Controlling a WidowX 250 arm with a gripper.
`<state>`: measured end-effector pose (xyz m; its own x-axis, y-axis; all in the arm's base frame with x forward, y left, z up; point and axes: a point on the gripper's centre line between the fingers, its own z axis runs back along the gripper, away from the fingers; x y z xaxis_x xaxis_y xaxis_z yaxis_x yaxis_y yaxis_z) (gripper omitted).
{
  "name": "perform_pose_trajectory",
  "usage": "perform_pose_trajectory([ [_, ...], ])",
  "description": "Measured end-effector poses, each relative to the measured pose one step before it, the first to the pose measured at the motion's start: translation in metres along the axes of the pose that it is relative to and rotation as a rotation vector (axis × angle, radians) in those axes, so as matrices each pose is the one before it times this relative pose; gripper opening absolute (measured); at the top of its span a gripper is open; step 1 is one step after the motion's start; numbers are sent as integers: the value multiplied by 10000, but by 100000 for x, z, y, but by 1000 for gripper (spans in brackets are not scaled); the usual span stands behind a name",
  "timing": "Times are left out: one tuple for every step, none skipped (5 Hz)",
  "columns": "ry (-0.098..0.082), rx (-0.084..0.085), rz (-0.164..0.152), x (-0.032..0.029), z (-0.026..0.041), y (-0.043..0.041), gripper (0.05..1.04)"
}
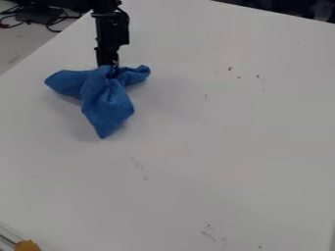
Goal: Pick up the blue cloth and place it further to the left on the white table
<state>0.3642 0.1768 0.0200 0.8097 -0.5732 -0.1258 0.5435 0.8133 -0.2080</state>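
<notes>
Three Soft Lobes Spread Beneath the Gripper (114,67)

From where I stood, the blue cloth (106,100) looked matte and crumpled, its pointed folds fanning over the smooth white table (216,132). It lay directly below the hard, black gripper, which was clenched on its bunched upper part.

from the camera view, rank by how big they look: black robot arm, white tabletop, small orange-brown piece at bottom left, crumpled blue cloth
1. White tabletop
2. Crumpled blue cloth
3. Black robot arm, visible part only
4. Small orange-brown piece, cut off by the edge
</notes>
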Motion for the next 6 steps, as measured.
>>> perform_pose_trajectory([
  [-82,76,209,-594,-628,68,130],
  [-442,436,-77,-38,1017,-576,329],
  [-305,196,122,4,1654,-555,624],
  [51,-59,172,-235,1232,-425,906],
  [110,87,260,39,1700,156,1005],
  [28,147,66,284,1465,-7,1000],
])
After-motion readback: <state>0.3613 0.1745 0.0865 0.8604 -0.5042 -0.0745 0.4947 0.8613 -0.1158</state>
